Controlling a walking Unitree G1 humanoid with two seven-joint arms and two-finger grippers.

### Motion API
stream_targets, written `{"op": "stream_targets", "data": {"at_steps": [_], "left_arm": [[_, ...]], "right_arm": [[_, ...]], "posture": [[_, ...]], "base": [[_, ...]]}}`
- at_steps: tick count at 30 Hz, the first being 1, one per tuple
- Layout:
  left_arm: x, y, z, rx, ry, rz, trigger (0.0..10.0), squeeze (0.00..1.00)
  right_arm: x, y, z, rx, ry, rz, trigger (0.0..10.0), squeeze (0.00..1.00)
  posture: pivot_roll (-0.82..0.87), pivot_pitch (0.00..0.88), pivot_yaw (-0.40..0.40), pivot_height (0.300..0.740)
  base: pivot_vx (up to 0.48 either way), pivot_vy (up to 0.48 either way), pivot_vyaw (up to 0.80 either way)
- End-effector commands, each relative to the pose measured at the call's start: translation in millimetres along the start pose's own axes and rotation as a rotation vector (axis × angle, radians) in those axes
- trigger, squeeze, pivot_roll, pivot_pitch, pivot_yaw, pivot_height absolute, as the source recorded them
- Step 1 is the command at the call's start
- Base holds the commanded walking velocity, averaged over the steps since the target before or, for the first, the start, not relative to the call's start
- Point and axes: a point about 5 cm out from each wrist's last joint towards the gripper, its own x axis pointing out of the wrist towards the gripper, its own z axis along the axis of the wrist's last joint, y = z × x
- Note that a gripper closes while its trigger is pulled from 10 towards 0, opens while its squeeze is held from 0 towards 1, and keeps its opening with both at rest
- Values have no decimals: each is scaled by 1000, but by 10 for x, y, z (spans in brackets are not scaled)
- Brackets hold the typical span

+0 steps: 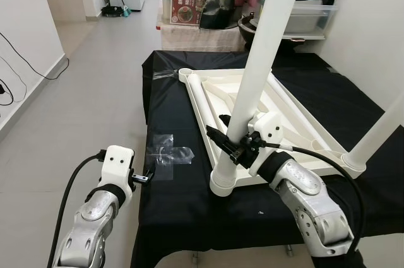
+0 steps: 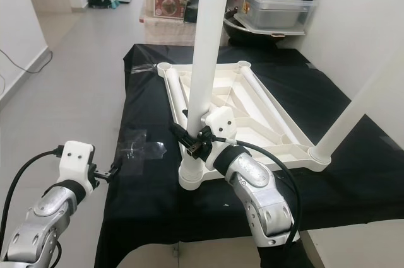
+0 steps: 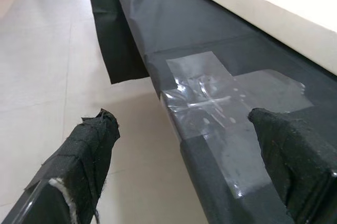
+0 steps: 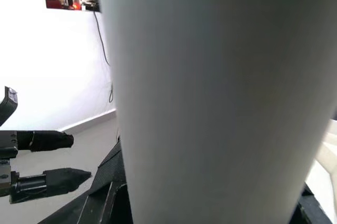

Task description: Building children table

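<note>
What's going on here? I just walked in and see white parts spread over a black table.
A humanoid robot is assembling a small white table. The tabletop lies upside down on a black-covered table. The right claw is shut on an upright white leg standing in the near corner socket. Another leg already stands at the right corner. The left claw hovers open at the table's edge, near some clear tape.

No legible text; label on the storage box (image 1: 187,4) too small

Bright even indoor light, soft shadows, glare on clear tape (image 3: 210,95), right wrist view seemingly blurred close-up
</note>
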Motion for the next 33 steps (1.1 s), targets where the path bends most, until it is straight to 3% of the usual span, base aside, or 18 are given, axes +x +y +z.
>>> {"op": "stream_targets", "data": {"at_steps": [1,7,12,18,23,27,28,33], "left_arm": [[13,28,-14,12,3,15,10000,0],[18,49,-19,12,1,28,10000,0],[22,58,-28,9,4,35,10000,0],[23,52,-42,4,8,39,10000,0],[26,56,-48,0,14,43,10000,0],[38,66,-56,-3,20,48,10000,0],[40,74,-63,-3,24,54,10000,0],[36,81,-69,-2,25,57,10000,0]], "right_arm": [[-16,135,-231,43,104,67,10000,0],[-36,210,-168,-121,68,169,10000,0],[-95,275,-239,-152,115,249,10000,0],[-106,250,-319,-42,171,213,10000,0],[-64,173,-400,164,208,108,10000,0],[-24,81,-509,252,255,13,10000,0],[-16,23,-594,255,292,-47,10000,0],[-16,4,-611,256,293,-71,10000,0]], "posture": [[47,0,-80,740],[39,0,-83,740],[39,0,-84,740],[39,0,-89,740],[39,0,-93,740],[39,0,-93,740],[42,0,-96,740],[42,0,-96,740]], "base": [[0,0,0],[0,0,0],[0,0,0],[0,0,0],[0,0,0],[0,0,0],[0,0,0],[0,0,0]]}}
